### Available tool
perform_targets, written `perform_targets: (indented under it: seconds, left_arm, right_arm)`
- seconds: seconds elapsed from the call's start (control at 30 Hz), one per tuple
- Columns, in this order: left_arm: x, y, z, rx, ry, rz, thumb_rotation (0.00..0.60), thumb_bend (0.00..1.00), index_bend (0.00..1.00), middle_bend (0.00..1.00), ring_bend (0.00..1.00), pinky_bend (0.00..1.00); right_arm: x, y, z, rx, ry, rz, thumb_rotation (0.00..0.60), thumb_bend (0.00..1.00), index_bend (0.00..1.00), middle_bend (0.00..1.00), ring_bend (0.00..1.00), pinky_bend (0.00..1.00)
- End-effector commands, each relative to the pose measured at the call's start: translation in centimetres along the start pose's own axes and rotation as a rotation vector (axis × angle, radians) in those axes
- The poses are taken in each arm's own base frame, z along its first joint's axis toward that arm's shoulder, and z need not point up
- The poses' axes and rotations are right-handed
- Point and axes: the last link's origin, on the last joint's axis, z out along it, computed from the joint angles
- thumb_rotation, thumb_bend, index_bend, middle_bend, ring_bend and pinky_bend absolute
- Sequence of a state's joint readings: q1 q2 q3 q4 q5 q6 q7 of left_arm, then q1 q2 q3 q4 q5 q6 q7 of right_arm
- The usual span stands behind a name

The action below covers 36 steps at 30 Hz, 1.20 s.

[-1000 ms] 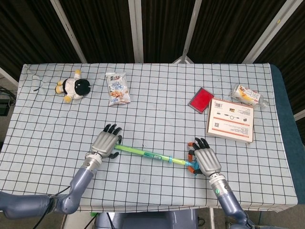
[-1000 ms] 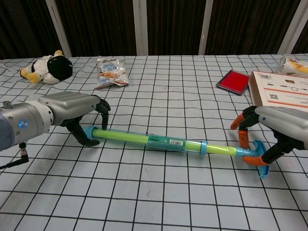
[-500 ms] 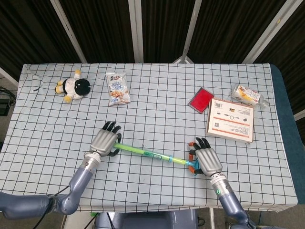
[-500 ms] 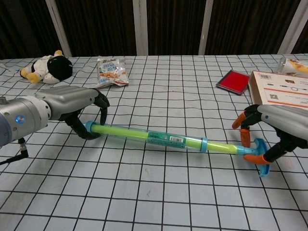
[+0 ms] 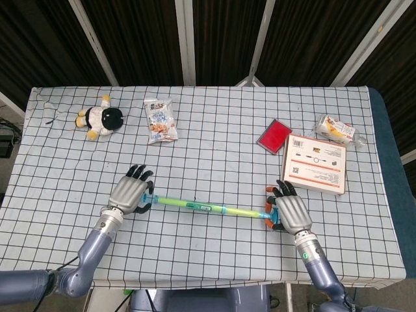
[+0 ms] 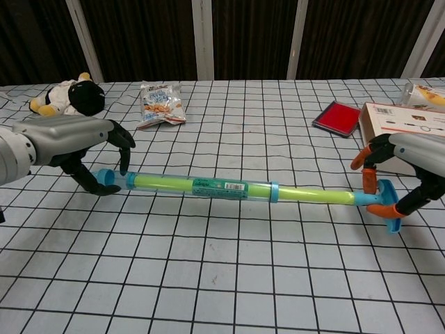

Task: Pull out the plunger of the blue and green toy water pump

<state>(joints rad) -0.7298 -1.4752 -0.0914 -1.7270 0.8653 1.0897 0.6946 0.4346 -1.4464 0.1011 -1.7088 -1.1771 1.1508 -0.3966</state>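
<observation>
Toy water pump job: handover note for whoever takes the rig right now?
Left hand grips the blue end of the pump barrel, which is held just above the checked table.
Right hand holds the blue plunger handle, near the cardboard box.
Done: the green plunger rod shows well clear of the barrel's blue collar.
Left: whether it is fully out cannot be told; pull further if it gives, then release.
</observation>
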Motion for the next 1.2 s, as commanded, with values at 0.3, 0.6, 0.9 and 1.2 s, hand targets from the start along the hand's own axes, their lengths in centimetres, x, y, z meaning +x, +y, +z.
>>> perform_targets:
  seconds: [0.3,0.6,0.9,1.2]
  left_arm:
    - [-0.2,-2.3,-1.9,0.025,-0.011,0.002,0.6,0.53,0.61,0.14,0.0,0.0]
    - [-0.2,-3.7,-2.7,0.053,-0.013,-0.013,0.6,0.53,0.61,0.14,0.0,0.0]
    - [-0.3,-3.9,-2.7,0.051,-0.017,-0.011,0.6,0.53,0.61,0.14,0.0,0.0]
    - [-0.3,-3.9,-2.9,0.052,-0.016,-0.005,0.6,0.53,0.61,0.14,0.0,0.0]
  right_arm:
    - [1.3,1.9,-0.5,-0.039,0.025,-0.038,0.6,0.44,0.67,0.25,0.0,0.0]
    - [2.6,4.3,-0.9,-0.089,0.048,-0.078,0.6,0.44,0.67,0.25,0.0,0.0]
    - [3.4,6.3,-1.1,-0.133,0.064,-0.077,0.6,0.44,0.67,0.25,0.0,0.0]
    - [3.6,7.8,-1.5,-0.163,0.068,-0.083,0.6,0.44,0.67,0.25,0.0,0.0]
